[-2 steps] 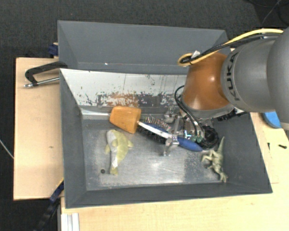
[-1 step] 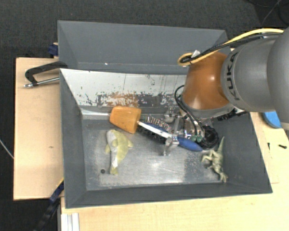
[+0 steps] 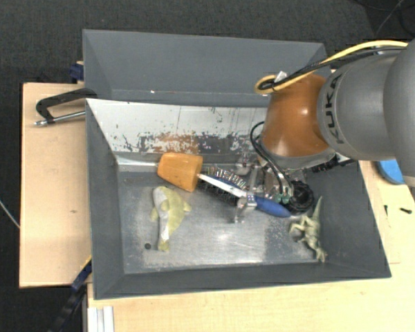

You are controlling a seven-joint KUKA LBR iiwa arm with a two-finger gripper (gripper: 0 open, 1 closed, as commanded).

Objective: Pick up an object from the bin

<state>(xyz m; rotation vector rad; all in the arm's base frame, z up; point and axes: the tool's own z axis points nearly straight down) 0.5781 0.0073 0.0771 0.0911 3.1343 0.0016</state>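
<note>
Gripper (image 3: 247, 200) sits low over the blue-handled brush (image 3: 220, 182) at the centre of the bin (image 3: 194, 258); I cannot tell how far open it is, or whether it has hold of anything. The brush's end seems to touch the orange foam block (image 3: 180, 170) at 10 o'clock, so I judge an off-centre grasp could swing it loose. Count: one brush, one block, one pale toy fish (image 3: 167, 213) at 8 o'clock, and one olive toy figure (image 3: 308, 231) at 4 o'clock.
</note>
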